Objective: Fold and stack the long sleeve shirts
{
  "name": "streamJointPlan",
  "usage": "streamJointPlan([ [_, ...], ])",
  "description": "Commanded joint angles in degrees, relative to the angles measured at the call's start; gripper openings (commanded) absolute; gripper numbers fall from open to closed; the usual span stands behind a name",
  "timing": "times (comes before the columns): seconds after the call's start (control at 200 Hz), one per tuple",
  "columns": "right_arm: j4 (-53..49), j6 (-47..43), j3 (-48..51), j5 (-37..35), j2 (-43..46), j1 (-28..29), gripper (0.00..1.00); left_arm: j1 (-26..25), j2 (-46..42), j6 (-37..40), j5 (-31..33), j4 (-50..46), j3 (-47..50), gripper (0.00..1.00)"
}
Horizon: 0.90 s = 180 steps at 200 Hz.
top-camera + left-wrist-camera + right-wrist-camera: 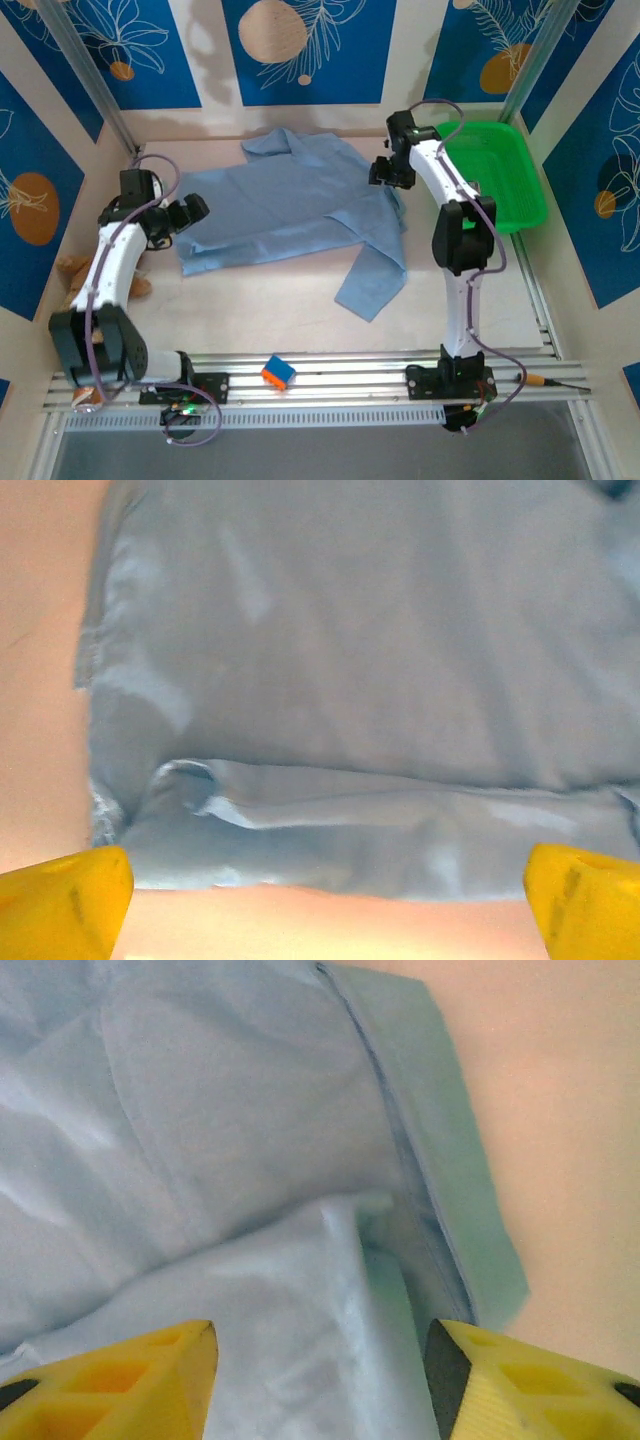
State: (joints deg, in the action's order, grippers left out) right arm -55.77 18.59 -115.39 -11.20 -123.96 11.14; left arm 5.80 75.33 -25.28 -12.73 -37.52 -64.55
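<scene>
One light blue long sleeve shirt (290,205) lies spread across the back half of the table, its collar at the right end and one sleeve (372,280) trailing toward the front. My left gripper (190,212) hovers at the shirt's left edge. In the left wrist view that gripper (325,910) stands wide open just short of the folded hem (350,820), with bare table between its yellow fingertips (65,900). My right gripper (385,172) is over the shirt's right side. In the right wrist view it (320,1380) is open with loose cloth (300,1340) lying between its fingers.
A green plastic basket (495,170) stands at the back right, just beyond the right arm. A brown teddy bear (75,275) lies at the left wall by the left arm. An orange and blue block (279,372) rests on the front rail.
</scene>
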Motion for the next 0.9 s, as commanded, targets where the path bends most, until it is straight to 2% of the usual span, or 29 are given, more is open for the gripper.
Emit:
streamJointPlan([
  [0.0, 3.43, 1.02, 9.31, -1.96, 14.24, 0.32, 0.63, -5.19, -5.01, 1.63, -1.1, -5.05, 2.21, 1.0],
  [0.08, 3.58, 1.91, 18.6, 0.54, 22.37, 1.4, 0.64, -10.11, -7.05, 1.9, 1.23, -5.69, 5.92, 0.98],
  [0.15, 2.77, 4.91, 27.25, 2.81, 28.57, 3.2, 0.64, -13.72, -7.18, 1.04, 2.31, -3.83, 9.37, 0.91],
  [0.29, 5.13, 13.28, 45.81, 3.52, 38.29, 9.81, 0.63, -16.86, -2.58, -1.16, 0.82, 3.71, 13.21, 0.75],
  [0.36, 6.83, 17.24, 52.47, 3.77, 39.88, 13.68, 0.62, -17.32, 1.9, -0.93, -0.28, 7.81, 12.95, 0.72],
  [0.535, 9.95, 22.47, 59.33, 1.41, 36.25, 23.11, 0.62, -17.3, 12.98, 2.02, 3.4, 10.77, 7.72, 0.71],
  [0.77, 6.51, 25.62, 56.69, -8.24, 26.02, 29.75, 0.61, -16.68, 21.33, 2.5, 6.76, 14.54, 5.85, 0.75],
  [0.83, 5.18, 26.5, 55.62, -10.3, 23.15, 30.47, 0.59, -16.31, 22.0, 2.05, 7.72, 15.4, 6.88, 0.76],
  [0.895, 3.83, 27.04, 54.45, -12.66, 20.22, 31.16, 0.5, -15.87, 22.27, 1.55, 8.02, 16.44, 8.42, 0.78],
])
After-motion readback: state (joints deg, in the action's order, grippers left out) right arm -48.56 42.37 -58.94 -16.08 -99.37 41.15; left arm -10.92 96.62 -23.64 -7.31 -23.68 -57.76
